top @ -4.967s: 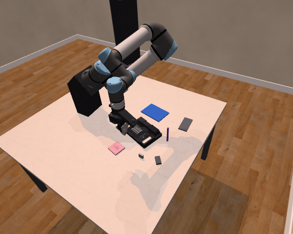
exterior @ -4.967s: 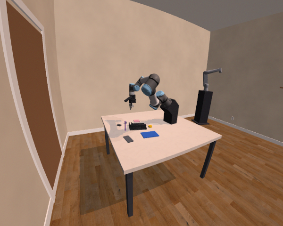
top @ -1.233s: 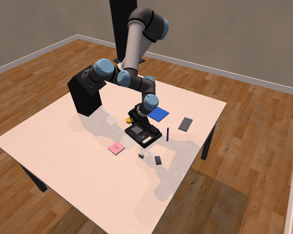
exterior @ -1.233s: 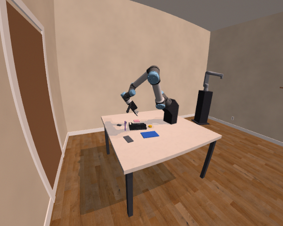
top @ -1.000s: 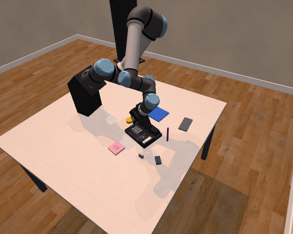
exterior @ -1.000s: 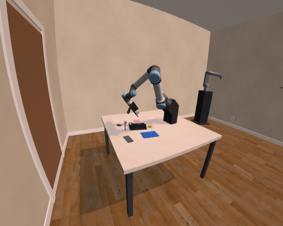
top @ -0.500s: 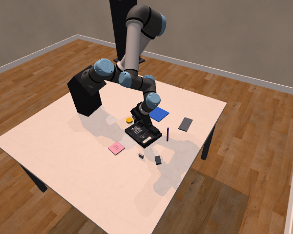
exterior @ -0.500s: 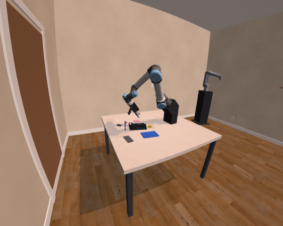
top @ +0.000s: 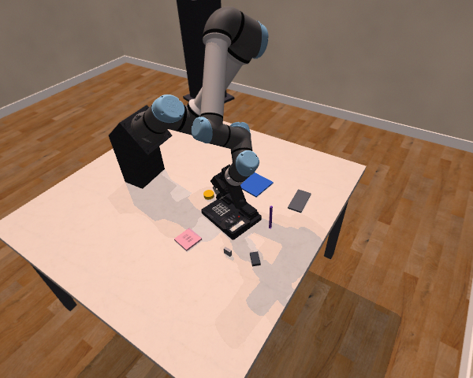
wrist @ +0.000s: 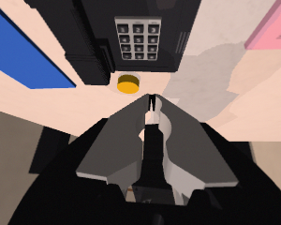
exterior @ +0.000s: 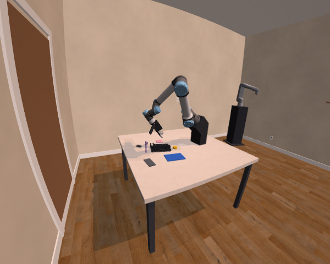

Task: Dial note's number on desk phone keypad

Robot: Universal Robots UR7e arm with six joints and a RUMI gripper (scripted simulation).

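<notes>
The black desk phone point(top: 214, 216) point(exterior: 160, 148) point(wrist: 170, 47) lies on the table. Its keypad point(top: 220, 209) point(wrist: 139, 39) faces up, with its pale key block in plain sight in the wrist view. The handset point(wrist: 84, 42) lies along the phone's side in its cradle. The pink note point(top: 188, 239) point(exterior: 159, 141) point(wrist: 276, 28) lies flat beside the phone; the wrist view cuts it off, and its writing is too small to read in the top view. My gripper point(exterior: 161, 137) point(wrist: 151, 96) is shut and empty, tilted above the phone, with its fingertips clear of the keys.
A yellow disc point(top: 208, 194) point(exterior: 175, 147) point(wrist: 128, 84) lies by the phone's keypad end. A blue pad point(top: 256, 184) point(exterior: 174, 157) point(wrist: 23, 56), a grey slab point(top: 299, 200) point(exterior: 149, 162), an upright purple stick point(top: 270, 216) point(exterior: 146, 147) and two small dark blocks point(top: 255, 258) point(top: 227, 251) are around it.
</notes>
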